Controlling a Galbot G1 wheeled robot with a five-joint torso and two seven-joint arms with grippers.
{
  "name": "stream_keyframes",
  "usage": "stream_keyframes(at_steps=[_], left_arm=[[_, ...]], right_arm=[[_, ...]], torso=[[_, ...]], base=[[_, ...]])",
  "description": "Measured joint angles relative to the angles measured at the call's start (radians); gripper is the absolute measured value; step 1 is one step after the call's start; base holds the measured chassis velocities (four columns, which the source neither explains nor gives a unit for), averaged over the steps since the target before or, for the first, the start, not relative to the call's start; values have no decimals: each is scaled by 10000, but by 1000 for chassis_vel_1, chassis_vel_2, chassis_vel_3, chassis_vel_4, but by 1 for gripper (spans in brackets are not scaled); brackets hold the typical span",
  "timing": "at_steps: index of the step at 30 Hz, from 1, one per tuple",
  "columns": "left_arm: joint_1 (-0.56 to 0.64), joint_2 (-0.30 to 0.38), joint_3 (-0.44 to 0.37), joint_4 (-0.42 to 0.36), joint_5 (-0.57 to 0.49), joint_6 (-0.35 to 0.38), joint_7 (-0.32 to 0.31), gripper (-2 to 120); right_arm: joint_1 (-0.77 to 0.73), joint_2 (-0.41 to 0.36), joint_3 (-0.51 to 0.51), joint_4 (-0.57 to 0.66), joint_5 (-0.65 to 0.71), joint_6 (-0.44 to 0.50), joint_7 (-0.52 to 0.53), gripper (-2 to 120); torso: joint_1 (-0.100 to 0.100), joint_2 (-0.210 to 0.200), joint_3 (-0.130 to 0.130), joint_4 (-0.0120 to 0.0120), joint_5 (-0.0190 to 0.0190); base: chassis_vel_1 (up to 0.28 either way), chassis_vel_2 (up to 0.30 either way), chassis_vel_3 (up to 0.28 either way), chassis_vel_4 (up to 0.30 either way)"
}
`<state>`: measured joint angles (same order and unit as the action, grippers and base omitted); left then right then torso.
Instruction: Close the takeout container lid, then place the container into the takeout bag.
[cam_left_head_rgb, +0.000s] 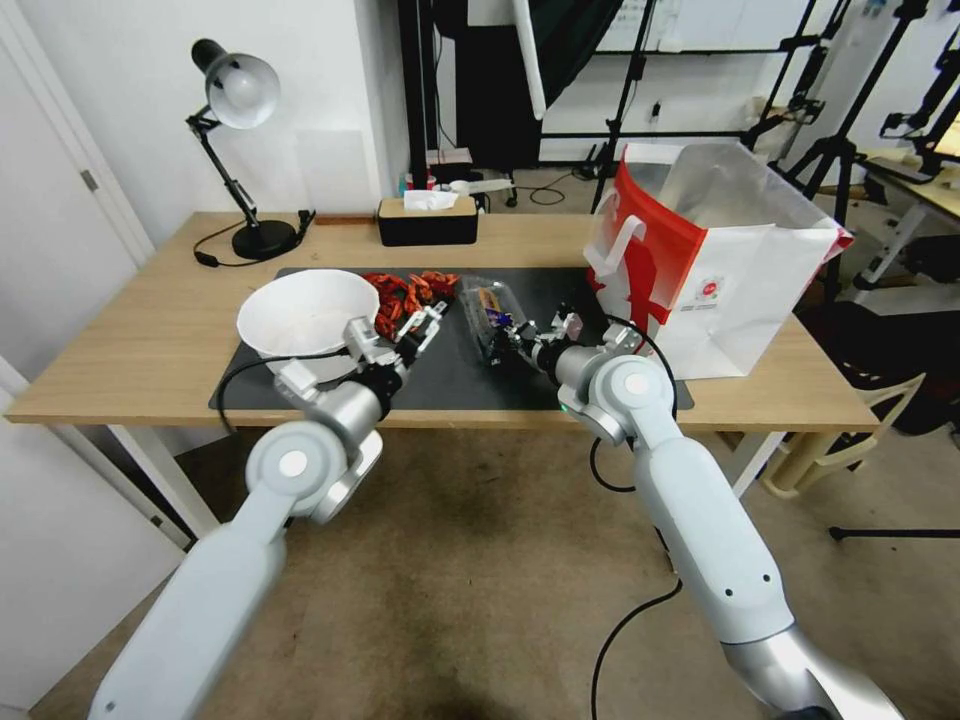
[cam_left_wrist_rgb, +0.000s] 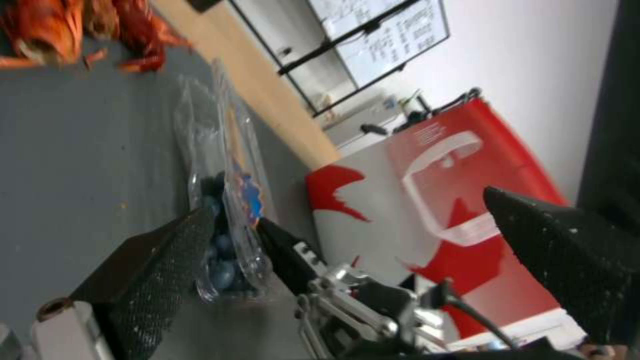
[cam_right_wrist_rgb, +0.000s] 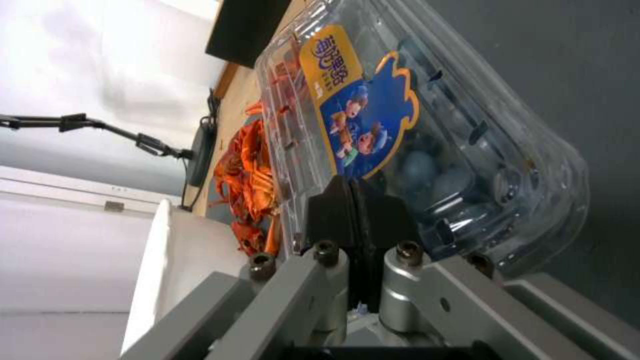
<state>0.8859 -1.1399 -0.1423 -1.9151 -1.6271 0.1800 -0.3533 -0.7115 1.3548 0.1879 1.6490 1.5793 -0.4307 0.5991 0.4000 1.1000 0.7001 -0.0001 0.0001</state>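
Note:
The takeout container (cam_left_head_rgb: 490, 312) lies on the black mat (cam_left_head_rgb: 450, 372) mid-table, a small clear clamshell with dark blueberries inside. Its lid (cam_right_wrist_rgb: 363, 112), bearing an orange-blue label, lies over the berries (cam_right_wrist_rgb: 427, 172). My right gripper (cam_right_wrist_rgb: 358, 200) is shut, its two black fingers pressed together on the container's near rim; in the head view the right gripper (cam_left_head_rgb: 508, 335) meets the box's front end. My left gripper (cam_left_head_rgb: 430, 318) hovers open just left of the container (cam_left_wrist_rgb: 227, 235), fingers (cam_left_wrist_rgb: 167, 265) wide apart. The red-and-white takeout bag (cam_left_head_rgb: 720, 260) stands open at the right.
A white bowl (cam_left_head_rgb: 300, 315) sits on the mat's left end, beside my left wrist. Red crayfish (cam_left_head_rgb: 405, 290) lie between bowl and container. A black tissue box (cam_left_head_rgb: 428, 220) and a desk lamp (cam_left_head_rgb: 240, 100) stand at the table's back. The bag (cam_left_wrist_rgb: 433, 210) stands to the right of the right gripper.

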Motion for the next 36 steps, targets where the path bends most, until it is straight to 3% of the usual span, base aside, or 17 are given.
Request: stream_keyframes(at_steps=[4, 15, 36], left_arm=[[-711, -257, 563, 803, 147, 148, -397, 100], [-1674, -653, 1082, 2343, 810, 140, -747, 100], [-2677, -1050, 1717, 3402, 847, 660, -1129, 100]], right_arm=[[-54, -29, 38, 60, -10, -23, 0, 0], [-202, -131, 90, 283, 12, -77, 17, 0], [-291, -230, 199, 371, 34, -149, -4, 0]], torso=[[0, -1, 0, 0, 1], [0, -1, -1, 1, -1], [1, -1, -1, 0, -1]], base=[[0, 0, 0, 0], [0, 0, 0, 0], [0, 0, 0, 0]])
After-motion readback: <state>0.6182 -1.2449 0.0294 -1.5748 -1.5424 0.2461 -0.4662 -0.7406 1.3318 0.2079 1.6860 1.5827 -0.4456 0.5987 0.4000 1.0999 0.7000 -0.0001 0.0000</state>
